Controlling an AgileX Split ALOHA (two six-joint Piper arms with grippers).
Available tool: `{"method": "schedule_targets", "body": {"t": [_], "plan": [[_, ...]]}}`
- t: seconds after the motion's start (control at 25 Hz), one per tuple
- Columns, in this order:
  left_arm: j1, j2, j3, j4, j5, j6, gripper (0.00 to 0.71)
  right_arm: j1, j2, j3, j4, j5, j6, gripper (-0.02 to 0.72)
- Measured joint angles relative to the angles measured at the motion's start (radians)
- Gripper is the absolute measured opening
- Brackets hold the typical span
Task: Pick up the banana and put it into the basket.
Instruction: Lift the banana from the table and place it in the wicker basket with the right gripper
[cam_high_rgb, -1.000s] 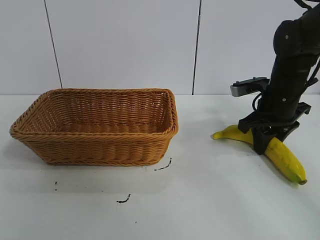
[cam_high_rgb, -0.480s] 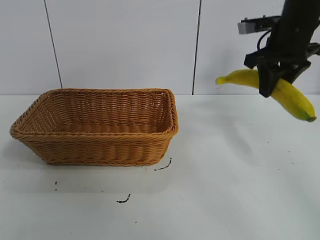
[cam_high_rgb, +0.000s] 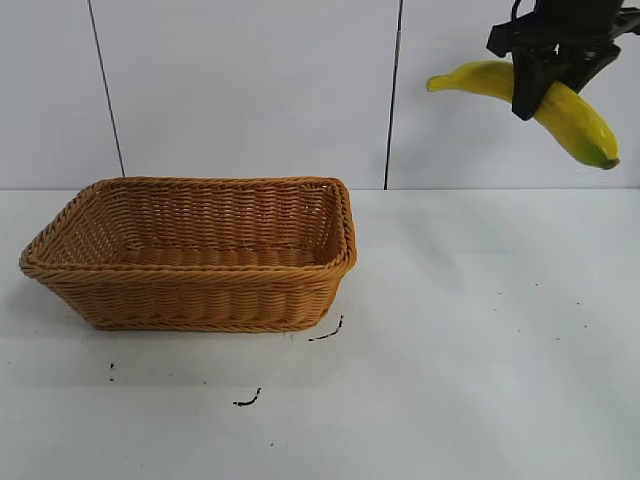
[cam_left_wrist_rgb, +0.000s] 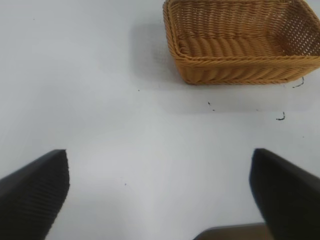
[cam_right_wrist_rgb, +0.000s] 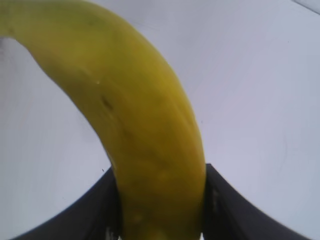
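We see the right gripper (cam_high_rgb: 537, 72) clamped across the middle of the banana (cam_high_rgb: 575, 118) — held high, dark end drooping — with the basket (cam_high_rgb: 345, 240) well off toward the left arm's side (left gripper (cam_left_wrist_rgb: 159, 192) open, idle)

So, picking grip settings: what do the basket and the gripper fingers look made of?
Basket: woven wicker or rattan, light brown and matte, with visible braided strands. Right gripper fingers holding the banana: matte black, probably plastic.
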Motion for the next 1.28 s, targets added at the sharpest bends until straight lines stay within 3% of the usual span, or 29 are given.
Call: {"method": "schedule_targets", "body": {"t": [0.28,0.48,0.6,0.76,1.28], "plan": [[0.000,0.000,0.000,0.000,0.000,0.000,0.695,0.185,0.036,-0.001,-0.027,-0.040,-0.035,0.314],[0.000,0.000,0.000,0.000,0.000,0.000,0.695,0.314,0.036,-0.001,-0.035,-0.119,-0.091,0.314],[0.000,0.000,0.000,0.000,0.000,0.000,0.695,0.386,0.036,-0.001,-0.068,-0.196,-0.147,0.314],[0.000,0.000,0.000,0.000,0.000,0.000,0.695,0.469,0.051,-0.001,-0.128,-0.354,-0.202,0.314],[0.000,0.000,0.000,0.000,0.000,0.000,0.695,0.511,0.259,-0.001,-0.184,-0.630,-0.213,0.314]]}}
